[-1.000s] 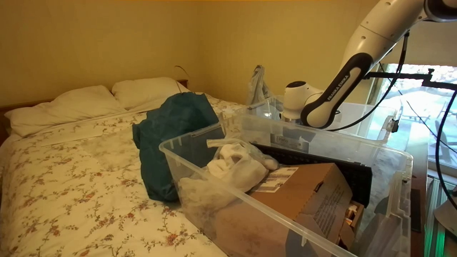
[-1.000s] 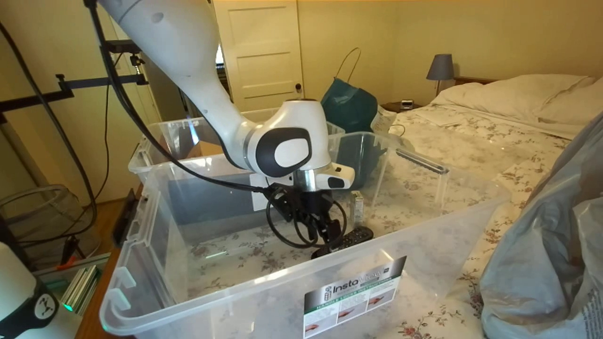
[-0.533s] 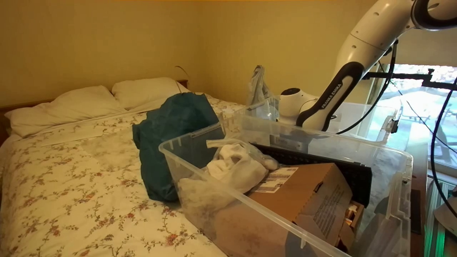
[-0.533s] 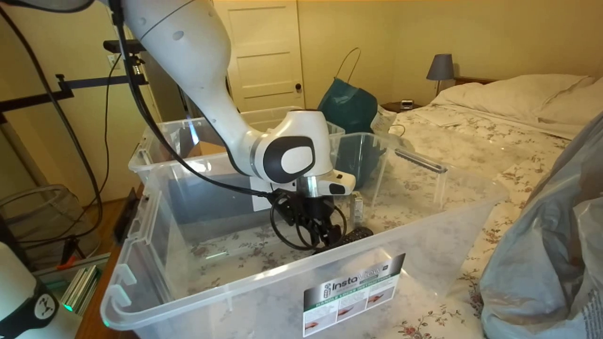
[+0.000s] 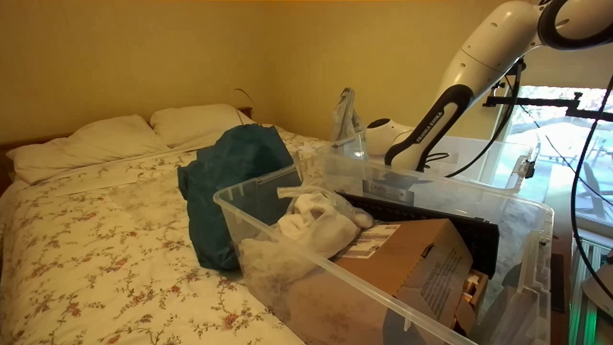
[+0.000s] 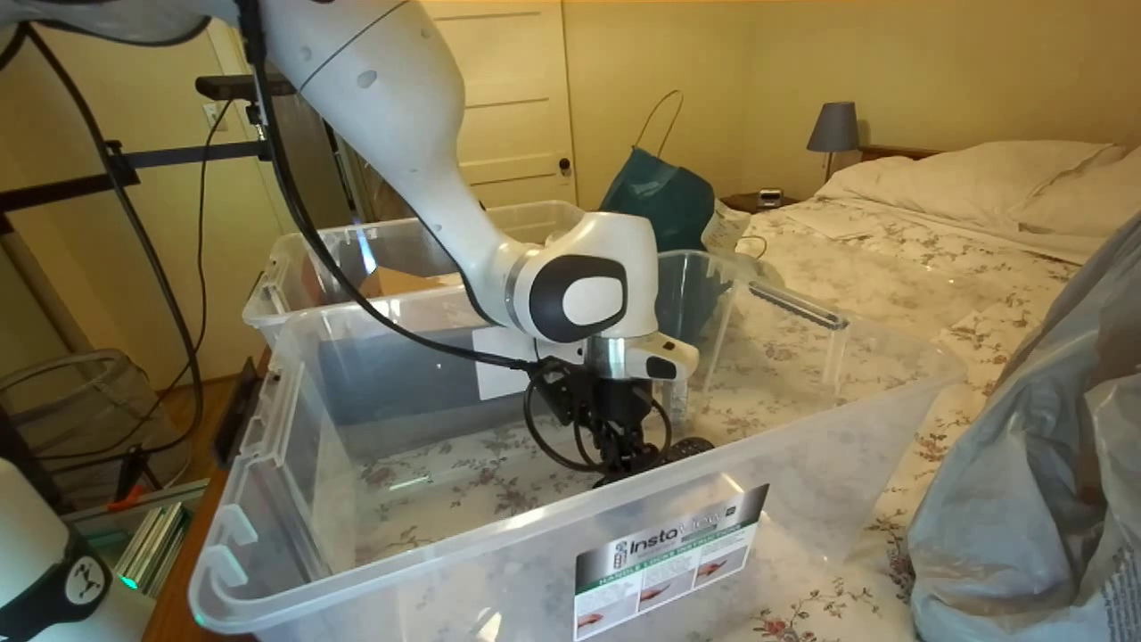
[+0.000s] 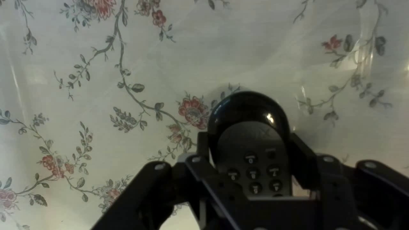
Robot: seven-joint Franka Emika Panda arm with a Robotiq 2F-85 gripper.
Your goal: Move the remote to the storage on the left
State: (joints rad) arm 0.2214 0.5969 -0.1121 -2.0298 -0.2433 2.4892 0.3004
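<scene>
The remote [image 6: 689,448], slim and black, lies low inside a large clear tub with white floral fabric showing through. The storage also shows behind in an exterior view [image 5: 483,155]. My gripper [image 6: 631,456] is down in the first tub at the remote and hides its middle. In the wrist view my gripper [image 7: 248,140] has one finger on each side of the remote [image 7: 249,131], close against its rounded end. A thin light sliver shows beside the left finger. I cannot tell whether the fingers grip it. The gripper is hidden in an exterior view.
The storage with a cardboard box [image 5: 407,254] and a white bundle [image 5: 316,225] stands alongside. A small upright box [image 6: 678,401] is behind my hand. A teal bag [image 5: 239,163] and a grey plastic bag [image 6: 1025,499] stand on the bed.
My gripper has moved lower and to the right in an exterior view, closer over the remote. The remote has barely shifted. The tubs have not moved.
</scene>
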